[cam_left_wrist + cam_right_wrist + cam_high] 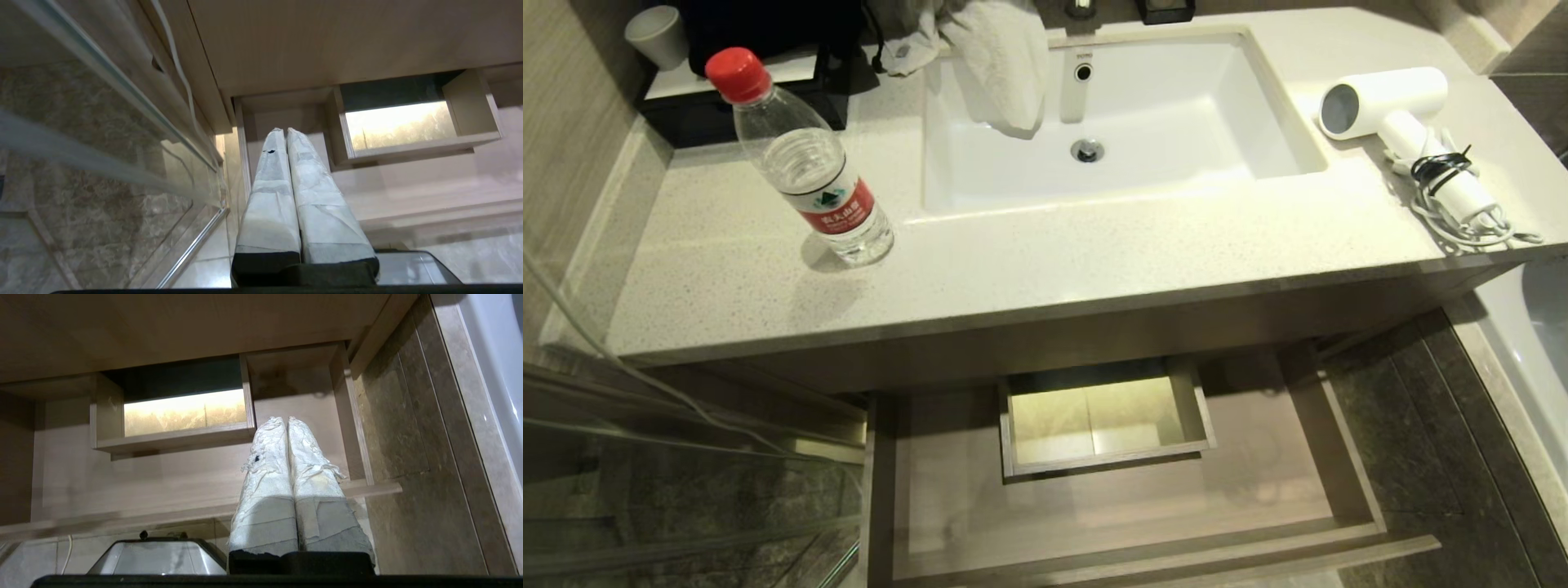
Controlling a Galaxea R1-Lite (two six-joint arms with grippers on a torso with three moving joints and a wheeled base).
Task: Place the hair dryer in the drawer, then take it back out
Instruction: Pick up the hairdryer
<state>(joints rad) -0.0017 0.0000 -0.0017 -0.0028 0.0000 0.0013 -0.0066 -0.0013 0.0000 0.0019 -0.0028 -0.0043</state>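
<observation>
The white hair dryer (1401, 114) lies on the countertop right of the sink, its cord bundled with a black tie (1441, 170). Below the counter the light-wood drawer (947, 490) stands pulled open, nothing inside, with a boxed cut-out (1104, 416) at mid-back. Neither arm shows in the head view. My left gripper (284, 131) is shut, its white-wrapped fingers pressed together, low in front of the drawer's (408, 188) left side. My right gripper (285, 420) is shut too, low in front of the drawer's (163, 473) right side. Both hold nothing.
A water bottle (805, 163) with a red cap stands on the counter's left. A white towel (996, 57) hangs into the sink (1258, 122). A glass panel (645, 490) stands at the left, a white tub edge (1527, 343) at the right, dark floor tiles (1421, 457) beside the drawer.
</observation>
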